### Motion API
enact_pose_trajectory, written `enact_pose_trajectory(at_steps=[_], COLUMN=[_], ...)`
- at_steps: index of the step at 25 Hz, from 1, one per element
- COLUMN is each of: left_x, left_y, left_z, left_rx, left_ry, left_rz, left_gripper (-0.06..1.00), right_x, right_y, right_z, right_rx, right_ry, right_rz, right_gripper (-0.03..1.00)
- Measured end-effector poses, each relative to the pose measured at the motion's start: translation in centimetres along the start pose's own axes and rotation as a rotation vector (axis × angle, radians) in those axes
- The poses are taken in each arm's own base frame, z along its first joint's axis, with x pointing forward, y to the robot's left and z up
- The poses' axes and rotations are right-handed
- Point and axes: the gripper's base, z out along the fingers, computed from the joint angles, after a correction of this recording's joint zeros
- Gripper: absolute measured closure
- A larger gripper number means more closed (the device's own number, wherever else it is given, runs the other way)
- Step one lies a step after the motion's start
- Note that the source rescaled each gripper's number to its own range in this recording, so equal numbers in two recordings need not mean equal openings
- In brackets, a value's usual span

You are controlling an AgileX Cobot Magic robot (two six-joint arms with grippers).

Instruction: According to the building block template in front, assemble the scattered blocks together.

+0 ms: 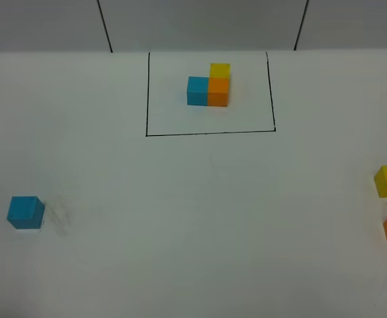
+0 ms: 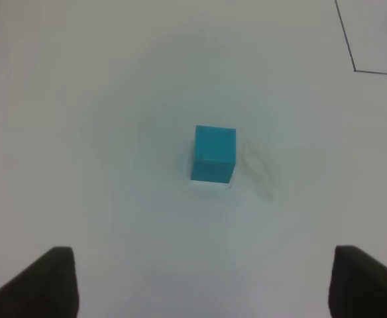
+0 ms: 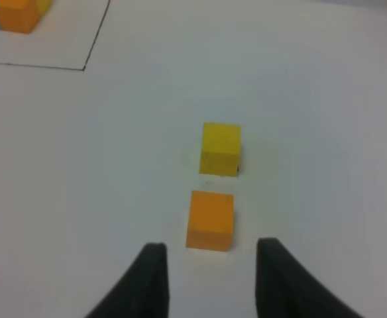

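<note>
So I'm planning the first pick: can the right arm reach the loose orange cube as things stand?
Probably yes. The right end effector is open, just short of the orange cube, nothing between; the yellow cube sits beyond it, apart.

My white table [image 1: 193,265] fills nearly all of the high view, matte and evenly lit. Behind its far edge stands a grey back wall [image 1: 200,23], crossed from top to bottom by two thin dark lines. The left line [image 1: 105,26] and the right line [image 1: 301,26] lean toward each other as they come down to the table edge. Low on the left of the tabletop I see faint grey smudges [image 1: 59,217], a few short slanting strokes. My left wrist camera shows the same marks on the white surface; scuffs or pencil, I cannot tell.
</note>
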Motion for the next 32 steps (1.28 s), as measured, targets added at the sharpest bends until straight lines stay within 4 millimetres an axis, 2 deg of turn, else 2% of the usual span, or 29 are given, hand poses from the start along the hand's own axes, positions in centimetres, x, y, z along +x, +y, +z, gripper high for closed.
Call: enact_pose_trajectory(at_steps=[32], left_x=[0.0], left_y=[0.0], left_z=[0.0], left_rx=[0.0], left_ry=[0.0], left_rz=[0.001], left_gripper=[0.21], right_x=[0.0], right_y=[0.0], right_z=[0.0], right_rx=[0.0], right_ry=[0.0], right_rz=[0.0], right_gripper=[0.97])
